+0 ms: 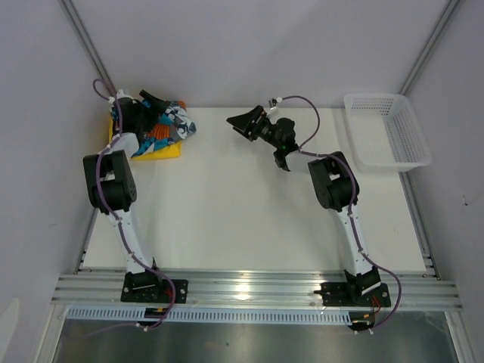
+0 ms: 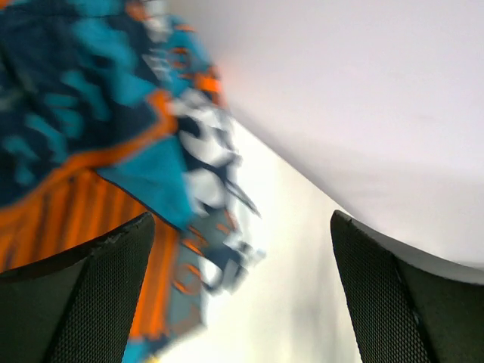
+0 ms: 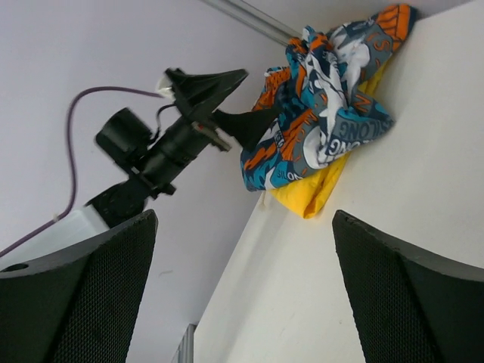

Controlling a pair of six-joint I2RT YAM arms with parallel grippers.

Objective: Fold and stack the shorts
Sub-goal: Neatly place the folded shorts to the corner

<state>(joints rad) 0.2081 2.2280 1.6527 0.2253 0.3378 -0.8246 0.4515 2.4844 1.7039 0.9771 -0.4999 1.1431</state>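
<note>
The printed shorts lie crumpled on top of the yellow shorts in the table's far left corner. My left gripper is open just above the pile's back edge, holding nothing. In the left wrist view the blurred printed shorts fill the upper left, beyond my open left gripper. My right gripper is open and empty above the back middle of the table, facing the pile. The right wrist view shows the printed shorts, a yellow shorts corner beneath, and the left gripper beside them.
A white mesh basket stands at the far right of the table. Grey walls close in the back and both sides. A metal rail with the arm bases runs along the near edge.
</note>
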